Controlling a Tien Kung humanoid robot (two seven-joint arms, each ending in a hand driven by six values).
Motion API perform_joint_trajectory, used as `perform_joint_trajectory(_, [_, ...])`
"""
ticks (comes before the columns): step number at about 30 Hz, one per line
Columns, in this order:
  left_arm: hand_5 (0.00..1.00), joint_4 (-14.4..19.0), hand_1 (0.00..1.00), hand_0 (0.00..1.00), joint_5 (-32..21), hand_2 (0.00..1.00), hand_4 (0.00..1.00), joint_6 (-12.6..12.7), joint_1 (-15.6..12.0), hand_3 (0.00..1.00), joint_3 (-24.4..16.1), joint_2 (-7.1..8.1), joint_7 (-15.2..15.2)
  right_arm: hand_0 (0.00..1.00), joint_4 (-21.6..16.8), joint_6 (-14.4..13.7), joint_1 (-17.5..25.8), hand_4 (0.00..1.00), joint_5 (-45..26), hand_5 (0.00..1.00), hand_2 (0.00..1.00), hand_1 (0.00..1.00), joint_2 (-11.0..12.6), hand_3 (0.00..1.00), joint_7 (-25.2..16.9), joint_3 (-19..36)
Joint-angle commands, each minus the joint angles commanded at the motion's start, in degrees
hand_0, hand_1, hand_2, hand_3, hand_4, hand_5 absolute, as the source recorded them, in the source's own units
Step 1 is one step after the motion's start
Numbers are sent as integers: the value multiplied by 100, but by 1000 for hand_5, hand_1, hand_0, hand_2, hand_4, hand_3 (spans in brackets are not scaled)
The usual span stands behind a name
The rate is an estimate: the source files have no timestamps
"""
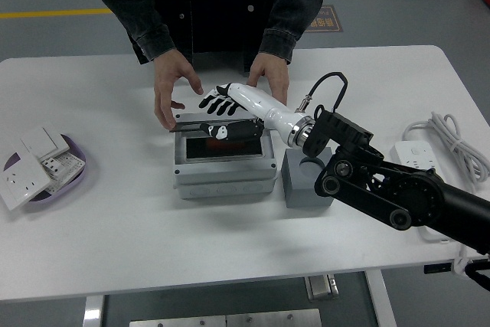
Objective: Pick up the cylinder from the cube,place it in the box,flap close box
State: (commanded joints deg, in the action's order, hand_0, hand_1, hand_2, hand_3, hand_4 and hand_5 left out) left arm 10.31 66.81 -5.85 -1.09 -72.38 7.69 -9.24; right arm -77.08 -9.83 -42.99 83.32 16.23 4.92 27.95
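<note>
My right hand (224, 112) is turned on its side at the lid (218, 125) of the box (223, 157), fingers (213, 103) stretched out and grasping nothing, thumb under the lid's front edge. The lid is tilted over the box, about half open. Through the gap under it I can see a red shape inside, the cylinder (222, 145). My arm reaches in from the right, passing over the grey cube (300, 188), which stands just beside the box's right wall. A person stands at the far side; one hand (170, 89) touches the lid's left end, the other hand (269, 79) rests behind the box. At the table's left sits a purple dish (75, 176) of switches (37, 162). At the right lies a coiled cable (452, 142).
</note>
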Motion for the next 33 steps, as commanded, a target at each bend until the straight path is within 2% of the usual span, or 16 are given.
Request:
perform_joint_trajectory(4, [296,0,663,637,-68,581,717,1,-2,635,54,11,35,565,-219,-75,216,671,-91,364,632,605,90,675,-6,-9])
perform_joint_trajectory(9, [293,0,663,637,-100,581,716,2,4,634,73,11,54,559,-237,-101,491,663,-212,365,632,600,105,675,-54,-86])
perform_joint_trajectory(17, [292,0,663,637,-116,580,715,3,4,634,75,11,60,553,-260,-149,703,648,-201,368,632,594,221,676,-108,309])
perform_joint_trajectory(26, [292,0,663,636,-35,580,715,6,-27,634,7,-3,11,551,-696,-178,1121,644,364,374,631,594,410,676,-74,1362])
perform_joint_trajectory(29, [291,0,662,636,19,579,713,12,-54,633,-58,-21,-26,551,-792,-201,1470,639,591,372,630,594,360,675,-136,1851])
perform_joint_trajectory(33, [291,0,662,635,64,579,713,21,-104,633,-121,-53,-72,551,-803,-253,1968,633,474,370,628,587,207,671,-403,2533])
